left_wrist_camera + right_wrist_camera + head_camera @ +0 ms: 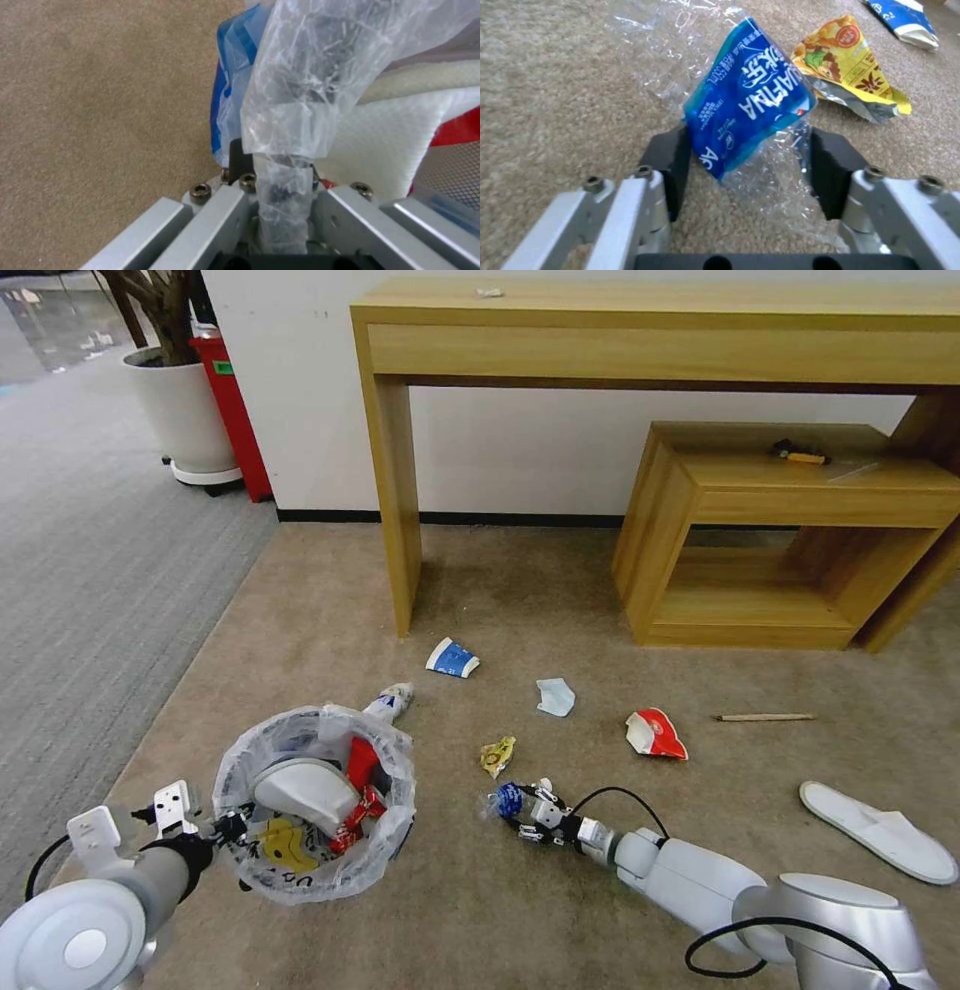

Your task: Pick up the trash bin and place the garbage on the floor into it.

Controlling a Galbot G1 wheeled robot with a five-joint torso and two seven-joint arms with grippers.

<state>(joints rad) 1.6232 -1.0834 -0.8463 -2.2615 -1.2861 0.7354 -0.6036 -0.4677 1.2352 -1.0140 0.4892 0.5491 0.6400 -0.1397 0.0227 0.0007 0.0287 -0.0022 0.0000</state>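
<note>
**Left gripper holds the lined bin by its rim; right gripper straddles a crushed blue-label bottle on the carpet**

The trash bin (315,800) sits at the lower left of the head view on the beige carpet (560,890), its mouth facing up. The left gripper (232,826) is pinched on the near rim, its jaws pressed onto the crinkled plastic liner (295,112). Inside the bin lie a white slipper (305,790), red wrappers (362,790) and a yellow wrapper (285,845). A small bottle (390,703) lies just behind the bin.

The right gripper (522,815) reaches low over the carpet right of the bin. Its jaws are spread on either side of a flattened clear bottle with a blue label (747,101); whether the pads touch it cannot be told. The bottle's long axis runs away from the gripper, roughly in line with the arm.

Beyond it lie a yellow snack wrapper (497,755), a blue-white paper cup (452,658) on its side, a pale blue mask (555,696) and a red wrapper (655,734). A wooden stick (765,717) lies left to right. A second white slipper (878,830) points diagonally toward the lower right.
</note>
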